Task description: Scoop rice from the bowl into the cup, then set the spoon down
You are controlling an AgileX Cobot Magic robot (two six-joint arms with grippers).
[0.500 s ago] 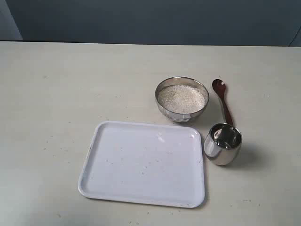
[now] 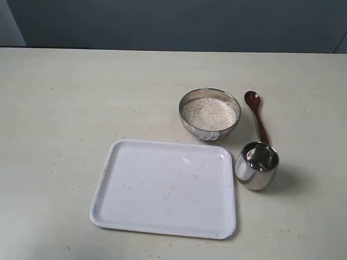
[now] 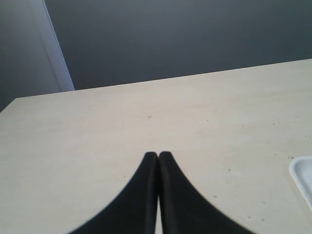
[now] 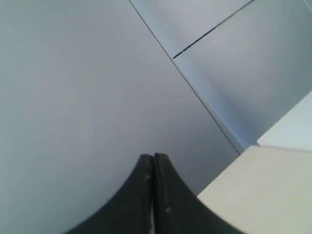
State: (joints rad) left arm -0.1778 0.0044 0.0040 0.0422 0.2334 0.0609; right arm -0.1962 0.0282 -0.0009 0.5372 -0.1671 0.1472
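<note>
— What sort of place is this?
— It looks like a lab test bench: a plain pale table (image 2: 54, 108) before a blank dark wall (image 2: 173, 24).
— What else shows it?
— Just a white tray (image 2: 162, 189), a steel bowl (image 2: 211, 134), a cup (image 2: 255, 176) and a spoon (image 2: 252, 101), set out close together.

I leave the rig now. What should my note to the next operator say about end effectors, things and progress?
Left end effector: shut, empty. Right end effector: shut, empty.
Bowl of rice beyond the tray's far right corner; spoon on the table right of it; cup beside the tray's right edge.
Done: nothing; no rice seen in cup.
Remaining: pick up spoon, scoop, set spoon down.
</note>
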